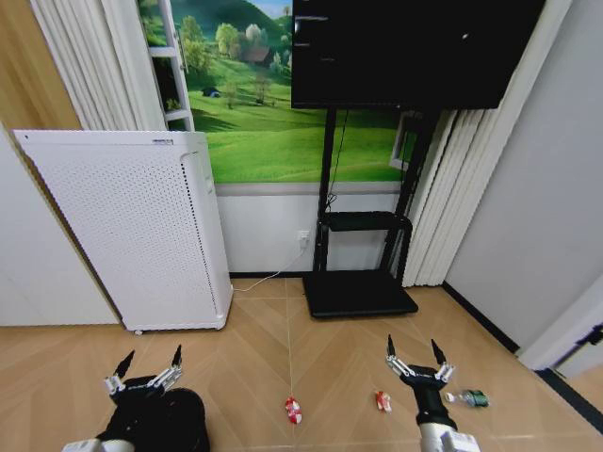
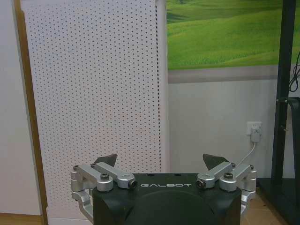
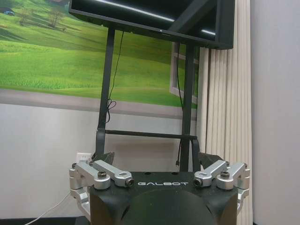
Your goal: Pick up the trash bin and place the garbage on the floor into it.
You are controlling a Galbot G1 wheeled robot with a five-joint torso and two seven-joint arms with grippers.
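The trash bin (image 1: 177, 419) is seen at 7 o'clock in the head view, directly beneath the spread, empty left tool (image 1: 143, 370), the nearer one, while the garbage (image 1: 293, 410) is strewn on the floor (image 1: 283, 348) beside the spread right tool (image 1: 418, 361) at 5 o'clock.

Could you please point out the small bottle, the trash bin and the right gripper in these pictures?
small bottle (image 1: 473, 398), head view, on its green label.
trash bin (image 1: 184, 419), head view, on its black wall.
right gripper (image 1: 416, 354), head view, midway between its open fingertips.
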